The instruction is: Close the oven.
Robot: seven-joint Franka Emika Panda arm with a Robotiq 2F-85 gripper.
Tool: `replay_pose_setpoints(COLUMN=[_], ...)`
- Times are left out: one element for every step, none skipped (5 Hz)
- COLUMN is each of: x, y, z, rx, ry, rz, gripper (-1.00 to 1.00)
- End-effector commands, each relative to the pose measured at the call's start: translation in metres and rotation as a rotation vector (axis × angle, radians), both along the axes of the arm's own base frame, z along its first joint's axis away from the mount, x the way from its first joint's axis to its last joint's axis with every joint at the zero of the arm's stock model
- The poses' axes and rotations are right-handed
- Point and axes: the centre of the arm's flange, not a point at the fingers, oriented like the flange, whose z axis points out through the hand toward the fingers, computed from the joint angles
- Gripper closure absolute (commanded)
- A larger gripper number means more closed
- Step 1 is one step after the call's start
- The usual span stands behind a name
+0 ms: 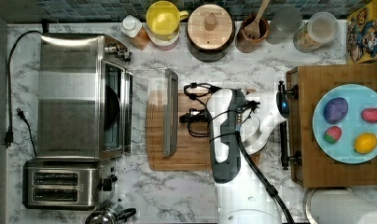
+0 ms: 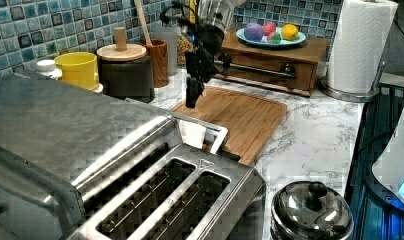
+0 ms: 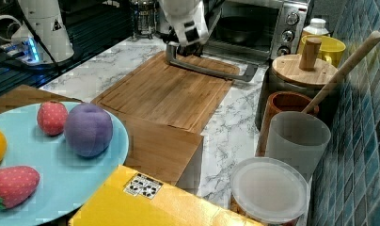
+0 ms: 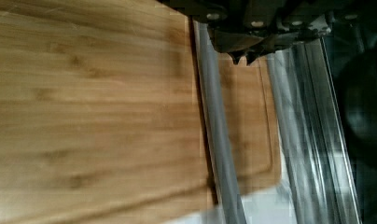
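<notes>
Gripper (image 1: 189,116) sits just beside the bar handle (image 1: 170,112) of the lowered oven door, over the wooden cutting board (image 1: 196,156); its fingers are almost closed, not around the bar. Oven (image 1: 79,95) stands on the counter (image 1: 177,191) at the top view's left, door open flat toward the gripper.

Gripper (image 2: 192,95): black, on a white arm (image 1: 224,135) with black cabling.
Beneath the gripper: cutting board (image 1: 196,156), warm tan with streaky wood grain.
Just beside the gripper: oven (image 1: 70,93), brushed silver; its handle (image 3: 209,69) same silver.
Counter (image 1: 177,186): white marble, grey veins.
Farther from the gripper: yellow mug (image 1: 164,19); pale blue plate (image 1: 350,149) carrying purple, red and yellow fruit.
Wall (image 2: 20,30): small blue-green tiles.
Paper towel roll (image 2: 362,42): white.
</notes>
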Motion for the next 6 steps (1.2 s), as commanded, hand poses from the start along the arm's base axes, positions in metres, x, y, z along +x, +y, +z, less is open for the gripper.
replay_pose_setpoints(x=[0.042, 0.045, 0.050, 0.053, 0.058, 0.059], y=[0.051, 0.064, 0.062, 0.066, 0.075, 0.083], z=[0.054, 0.044, 0.032, 0.025, 0.027, 0.029], rx=[0.033, 0.032, 0.018, 0.061, 0.105, 0.141], ry=[-0.200, -0.188, -0.207, -0.187, -0.161, -0.139], rz=[0.145, 0.117, 0.081, 0.034, 0.064, 0.068], gripper=[1.00, 1.00, 1.00, 1.00, 1.00, 1.00])
